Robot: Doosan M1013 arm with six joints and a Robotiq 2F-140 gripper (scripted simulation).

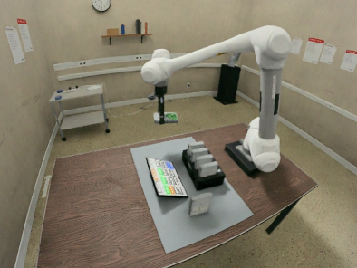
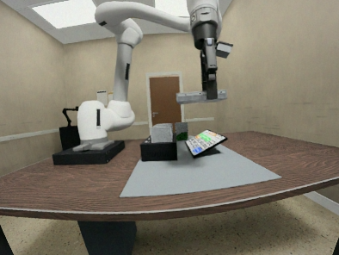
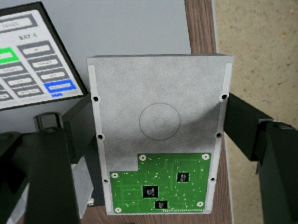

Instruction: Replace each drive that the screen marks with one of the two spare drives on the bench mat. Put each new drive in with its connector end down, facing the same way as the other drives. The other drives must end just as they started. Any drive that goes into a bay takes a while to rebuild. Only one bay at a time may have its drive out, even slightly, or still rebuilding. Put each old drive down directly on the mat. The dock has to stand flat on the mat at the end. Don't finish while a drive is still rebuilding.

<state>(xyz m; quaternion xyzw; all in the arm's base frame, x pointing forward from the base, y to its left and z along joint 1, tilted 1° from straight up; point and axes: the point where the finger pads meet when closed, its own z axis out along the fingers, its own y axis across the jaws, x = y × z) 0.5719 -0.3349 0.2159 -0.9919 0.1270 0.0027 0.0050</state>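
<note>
My gripper (image 1: 164, 119) is shut on a spare drive (image 3: 159, 151), a grey metal slab with a green circuit board. It holds the drive flat, high above the far edge of the grey mat (image 1: 190, 190). The held drive also shows in the exterior view (image 2: 201, 96). The black dock (image 1: 203, 169) stands on the mat with several grey drives upright in its bays. The screen (image 1: 166, 177) lies tilted to the left of the dock and shows green, orange and blue fields. Another spare drive (image 1: 200, 204) stands upright on the mat in front of the dock.
The arm's base (image 1: 246, 156) sits on the brown table right of the dock. A metal cart (image 1: 82, 110) stands by the back left wall. A black cabinet (image 1: 227, 83) stands at the back wall.
</note>
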